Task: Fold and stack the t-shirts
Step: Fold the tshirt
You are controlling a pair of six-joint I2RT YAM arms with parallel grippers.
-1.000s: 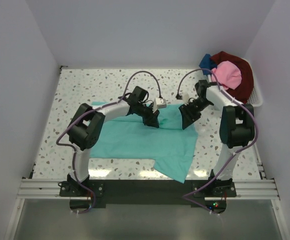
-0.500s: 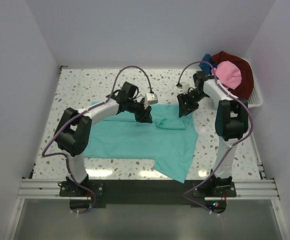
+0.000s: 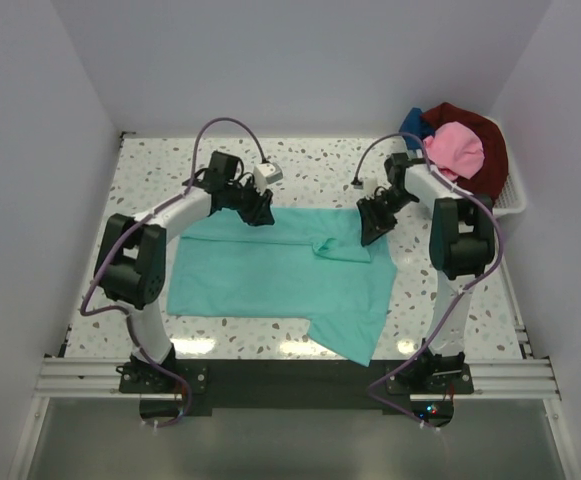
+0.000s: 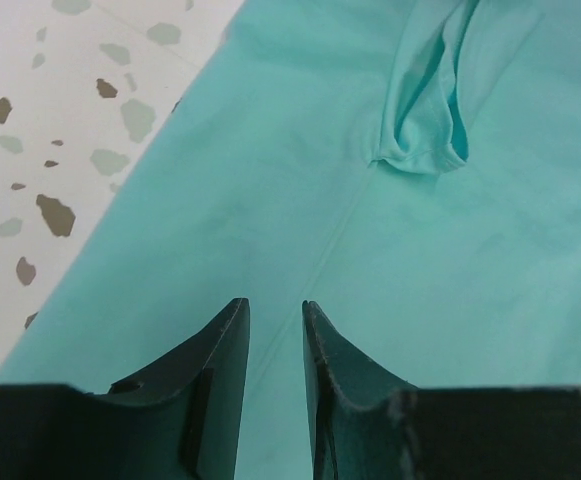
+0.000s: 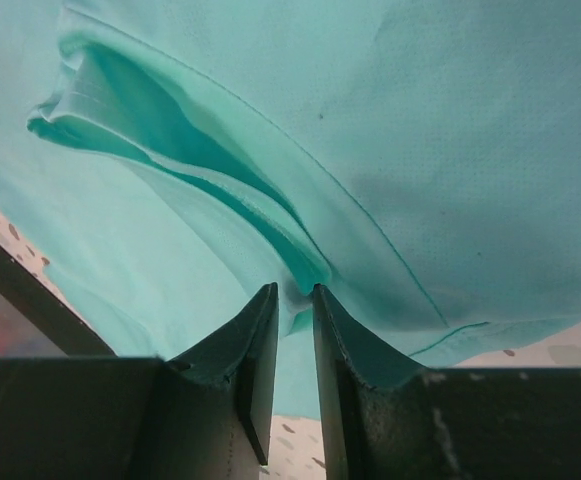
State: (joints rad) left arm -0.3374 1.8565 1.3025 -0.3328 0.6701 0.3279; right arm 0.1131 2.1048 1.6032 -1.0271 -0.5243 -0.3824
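Teal t-shirt (image 3: 270, 275) lies spread on the bench (image 3: 150, 170) beside the white basket (image 3: 517, 205): right fingers (image 5: 245, 340) are still closing on a thin fold at its basket-side edge, left fingers (image 4: 215, 350) hover parted and empty, so a one-sided pull may slip or bunch it.

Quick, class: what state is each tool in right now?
Left tool: slightly open, empty, above the teal t-shirt.
Right tool: slightly open, closing on a fold of the teal t-shirt.

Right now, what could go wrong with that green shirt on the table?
The right fingers are still closing on only a thin fold of the teal t-shirt, so it may slip out. The bunched wrinkle near them could get folded in. The shirt's near corner overhangs the table edge and might drag.
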